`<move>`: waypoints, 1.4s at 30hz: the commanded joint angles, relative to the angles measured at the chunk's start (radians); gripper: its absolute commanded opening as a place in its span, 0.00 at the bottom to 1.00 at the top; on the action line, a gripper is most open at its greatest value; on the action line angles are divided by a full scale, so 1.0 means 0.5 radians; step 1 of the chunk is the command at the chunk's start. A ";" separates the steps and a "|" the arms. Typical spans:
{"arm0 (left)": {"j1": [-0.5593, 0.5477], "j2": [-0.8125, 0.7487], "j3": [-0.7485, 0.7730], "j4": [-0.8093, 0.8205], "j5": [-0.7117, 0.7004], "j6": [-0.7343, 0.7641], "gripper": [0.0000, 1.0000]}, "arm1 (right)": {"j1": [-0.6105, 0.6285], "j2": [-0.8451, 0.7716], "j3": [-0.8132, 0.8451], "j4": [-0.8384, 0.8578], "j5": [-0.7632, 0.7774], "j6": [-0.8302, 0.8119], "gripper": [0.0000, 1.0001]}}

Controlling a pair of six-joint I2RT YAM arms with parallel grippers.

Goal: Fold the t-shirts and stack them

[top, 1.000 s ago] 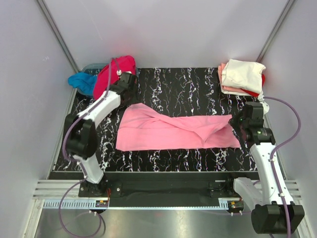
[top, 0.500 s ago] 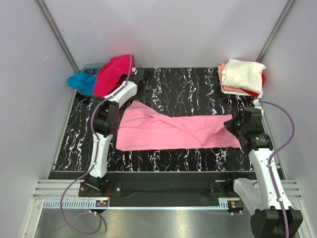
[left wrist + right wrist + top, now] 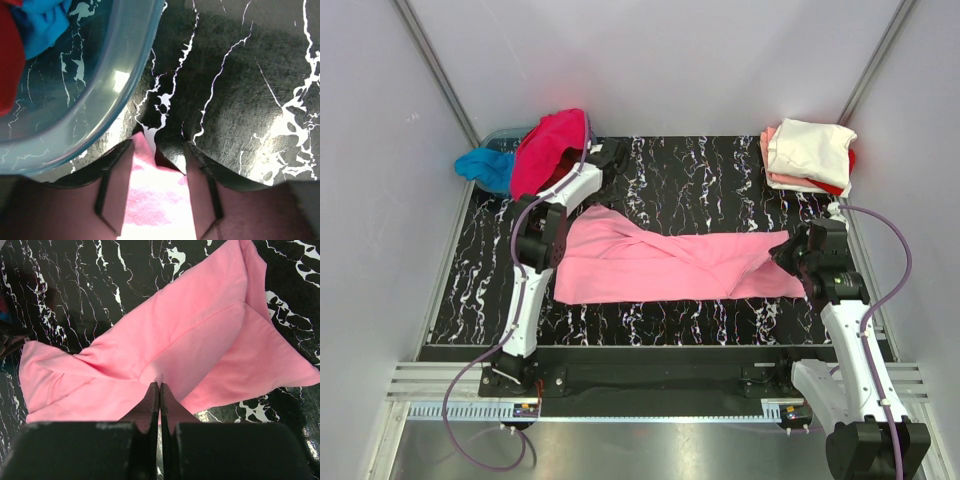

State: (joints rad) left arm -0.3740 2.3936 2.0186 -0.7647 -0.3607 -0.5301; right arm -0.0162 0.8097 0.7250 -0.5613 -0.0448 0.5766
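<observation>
Across the middle of the table (image 3: 700, 170) lies the light pink t-shirt (image 3: 670, 268); the folded stack (image 3: 808, 155) sits at the far right corner, the hot pink t-shirt (image 3: 545, 150) and blue t-shirt (image 3: 485, 165) at the basin (image 3: 100, 90) far left. The right pincer (image 3: 160, 386) is shut with its tips above the pink shirt's right end, and I cannot tell whether it grips any cloth. The left pincer (image 3: 159, 145), beside the basin, stands half open, a pink corner showing between its fingers (image 3: 115, 192).
</observation>
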 commanded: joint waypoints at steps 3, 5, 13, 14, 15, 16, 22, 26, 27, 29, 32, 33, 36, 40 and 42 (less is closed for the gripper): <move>0.018 -0.059 -0.186 -0.033 -0.030 -0.066 0.36 | -0.007 -0.024 0.007 0.077 0.007 -0.036 0.00; 0.021 -0.050 -0.190 -0.044 0.000 -0.057 0.21 | -0.007 -0.018 0.007 0.080 0.007 -0.036 0.00; 0.030 -0.065 0.000 -0.207 -0.009 0.041 0.00 | -0.007 0.055 0.081 0.052 0.044 -0.064 0.00; 0.042 -0.114 0.003 -0.238 -0.027 0.048 0.00 | -0.007 0.074 0.105 0.046 0.053 -0.067 0.00; 0.052 -0.148 0.000 -0.256 -0.030 0.063 0.00 | -0.007 0.092 0.136 0.037 0.071 -0.055 0.00; 0.064 -0.182 0.003 -0.265 -0.024 0.075 0.00 | -0.007 0.138 0.206 0.034 0.077 -0.055 0.00; 0.138 -0.433 0.013 -0.397 -0.036 0.158 0.00 | -0.007 0.414 0.571 0.024 0.080 -0.085 0.00; 0.153 -0.593 -0.039 -0.452 -0.067 0.192 0.00 | -0.010 0.663 0.805 -0.012 0.203 -0.128 0.00; 0.153 -0.614 -0.055 -0.456 -0.070 0.189 0.00 | -0.011 0.706 0.847 -0.022 0.227 -0.125 0.00; 0.156 -0.673 -0.116 -0.465 -0.076 0.186 0.00 | -0.014 0.844 0.982 -0.022 0.261 -0.113 0.00; 0.165 -0.743 -0.208 -0.465 -0.076 0.152 0.00 | -0.020 1.113 1.227 0.058 0.225 -0.092 0.00; 0.168 -0.762 -0.227 -0.462 -0.076 0.146 0.00 | -0.020 1.114 1.228 0.073 0.209 -0.098 0.00; 0.190 -0.829 -0.288 -0.462 -0.064 0.134 0.00 | -0.020 1.377 1.473 0.089 0.191 -0.147 0.00; 0.220 -0.875 -0.328 -0.440 -0.043 0.143 0.00 | -0.035 1.748 1.798 0.122 0.142 -0.227 0.00; 0.226 -0.863 -0.316 -0.449 -0.043 0.146 0.00 | -0.041 1.862 1.906 0.138 0.099 -0.269 0.00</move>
State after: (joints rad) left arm -0.2741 2.0167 1.8538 -1.0031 -0.3744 -0.4629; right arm -0.0246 1.6752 1.5787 -0.5362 0.0311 0.4953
